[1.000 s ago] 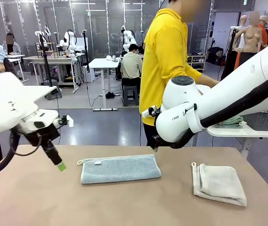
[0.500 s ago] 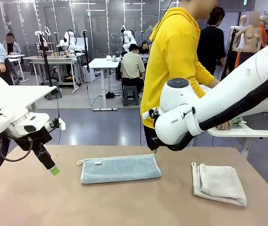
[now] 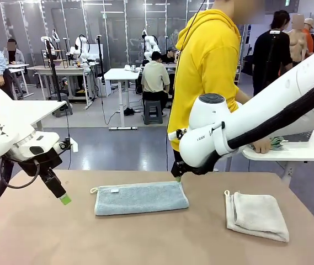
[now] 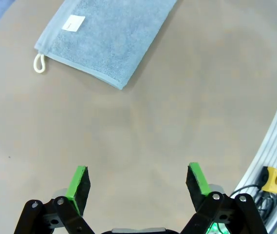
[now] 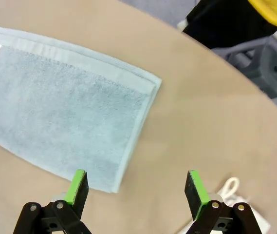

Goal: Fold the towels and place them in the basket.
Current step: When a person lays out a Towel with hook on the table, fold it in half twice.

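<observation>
Lying flat on the brown table (image 3: 145, 243) are two folded towels. The blue-grey towel (image 3: 141, 197) is in the middle. It is a long strip with a small white label (image 3: 114, 191) near its left end and a little loop (image 3: 93, 190) at that corner. The cream towel (image 3: 256, 215) lies well apart from it on the right, folded into a smaller shape. The left gripper (image 4: 138, 183) hangs over bare table to the left of the blue-grey towel and does not touch it. Its two fingers are spread wide and nothing is between them. The right gripper (image 5: 136, 187) hangs over the right end of the blue-grey towel, near the far side of the table. Its fingers are spread wide too, and they hold nothing. In the right wrist view one green pad (image 5: 77, 185) sits over the towel's edge and the other sits over bare table. A person in a yellow hoodie (image 3: 212, 72) stands across the table, with one hand (image 3: 262, 146) down on a white side table (image 3: 289, 153) to the right.
</observation>
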`<action>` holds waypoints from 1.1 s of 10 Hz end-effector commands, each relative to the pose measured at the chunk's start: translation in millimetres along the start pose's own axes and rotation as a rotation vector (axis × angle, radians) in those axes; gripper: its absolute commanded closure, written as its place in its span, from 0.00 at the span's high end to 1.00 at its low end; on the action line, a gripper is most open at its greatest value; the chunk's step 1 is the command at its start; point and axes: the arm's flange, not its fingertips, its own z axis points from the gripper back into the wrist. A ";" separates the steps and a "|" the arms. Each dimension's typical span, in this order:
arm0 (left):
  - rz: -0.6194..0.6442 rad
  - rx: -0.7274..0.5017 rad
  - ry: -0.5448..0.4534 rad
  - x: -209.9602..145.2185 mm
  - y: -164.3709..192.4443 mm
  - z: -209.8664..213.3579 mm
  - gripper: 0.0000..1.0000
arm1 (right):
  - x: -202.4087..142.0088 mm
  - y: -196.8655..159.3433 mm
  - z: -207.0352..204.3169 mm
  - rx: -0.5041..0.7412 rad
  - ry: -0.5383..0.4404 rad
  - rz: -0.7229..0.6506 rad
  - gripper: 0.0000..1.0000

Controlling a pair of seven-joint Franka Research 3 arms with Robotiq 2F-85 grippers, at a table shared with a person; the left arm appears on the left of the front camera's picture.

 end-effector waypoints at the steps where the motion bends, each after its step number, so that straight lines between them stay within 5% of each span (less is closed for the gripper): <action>1: 0.005 0.009 0.005 3.3 3.2 0.7 1.00 | 5.3 -2.1 -10.1 0.071 0.049 -0.148 1.00; 11: 0.005 0.009 0.005 3.3 3.2 0.7 1.00 | 7.1 -0.8 -71.6 0.017 0.126 -0.360 1.00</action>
